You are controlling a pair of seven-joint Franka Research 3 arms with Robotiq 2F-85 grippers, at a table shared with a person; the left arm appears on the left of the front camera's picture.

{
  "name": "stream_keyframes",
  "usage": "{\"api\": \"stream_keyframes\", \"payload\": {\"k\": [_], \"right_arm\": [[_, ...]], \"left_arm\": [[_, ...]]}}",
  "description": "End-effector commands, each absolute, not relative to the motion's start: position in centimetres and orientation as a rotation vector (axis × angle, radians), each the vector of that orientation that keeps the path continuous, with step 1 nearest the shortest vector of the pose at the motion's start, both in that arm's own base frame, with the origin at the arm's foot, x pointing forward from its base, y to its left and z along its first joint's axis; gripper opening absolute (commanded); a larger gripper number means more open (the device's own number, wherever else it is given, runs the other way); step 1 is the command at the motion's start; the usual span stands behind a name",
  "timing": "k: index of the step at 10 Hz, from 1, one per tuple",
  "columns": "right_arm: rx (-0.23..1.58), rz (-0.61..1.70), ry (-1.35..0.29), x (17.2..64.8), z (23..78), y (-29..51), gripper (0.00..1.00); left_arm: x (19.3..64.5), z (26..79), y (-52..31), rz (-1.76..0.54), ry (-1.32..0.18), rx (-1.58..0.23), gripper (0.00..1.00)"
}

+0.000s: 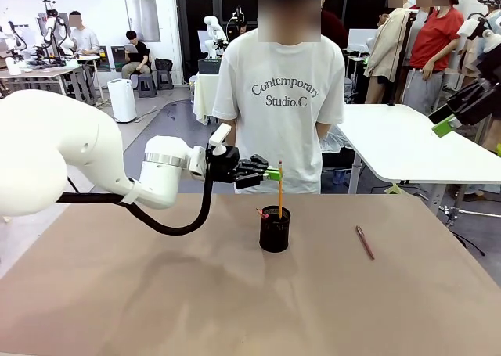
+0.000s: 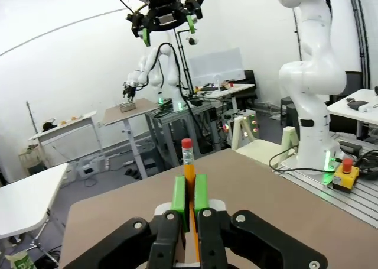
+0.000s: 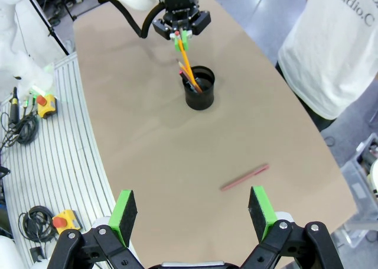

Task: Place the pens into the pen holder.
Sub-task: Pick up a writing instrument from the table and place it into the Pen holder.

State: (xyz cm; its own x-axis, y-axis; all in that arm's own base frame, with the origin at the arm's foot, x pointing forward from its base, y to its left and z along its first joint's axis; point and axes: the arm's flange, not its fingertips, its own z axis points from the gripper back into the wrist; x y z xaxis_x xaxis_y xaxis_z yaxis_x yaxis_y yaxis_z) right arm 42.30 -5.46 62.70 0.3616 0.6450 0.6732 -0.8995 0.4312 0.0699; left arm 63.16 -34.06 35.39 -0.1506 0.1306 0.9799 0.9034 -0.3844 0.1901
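One pencil [image 1: 280,203] pinched by left claw [image 2: 189,199], tip seemingly in holder [image 1: 275,235] | right claw [image 3: 193,210] wide

The right arm's jaws stand wide apart at the near edge. Nothing lies between their green pads [image 3: 126,214], which are well above the brown worktop [image 3: 136,139]. Farther off, the black pen holder [image 3: 199,91] stands upright. The left arm's jaws are clamped on the top of the yellow pencil [image 3: 185,61], which slants down with its lower end inside the holder, beside a darker pen [image 3: 192,81]. The maroon pen [image 3: 244,178] lies flat, nearer and well apart from the holder. A person's white T-shirt [image 3: 333,50] shows on the right.
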Motion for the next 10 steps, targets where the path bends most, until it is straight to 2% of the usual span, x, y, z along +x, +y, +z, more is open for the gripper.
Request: {"api": "stream_keyframes", "payload": {"k": [1, 7, 10], "right_arm": [[0.474, 1.047, -0.623, 42.27, 62.99, -5.39, 1.00], [0.474, 1.047, -0.623, 42.27, 62.99, -5.39, 1.00], [0.474, 1.047, -0.623, 42.27, 62.99, -5.39, 1.00]], "left_arm": [[64.20, 35.34, -34.11, -1.632, -1.145, -1.525, 0.00], [64.36, 34.37, -34.30, -1.639, -1.154, -1.560, 0.00], [64.36, 34.48, -34.40, -1.646, -1.157, -1.568, 0.60]]}}
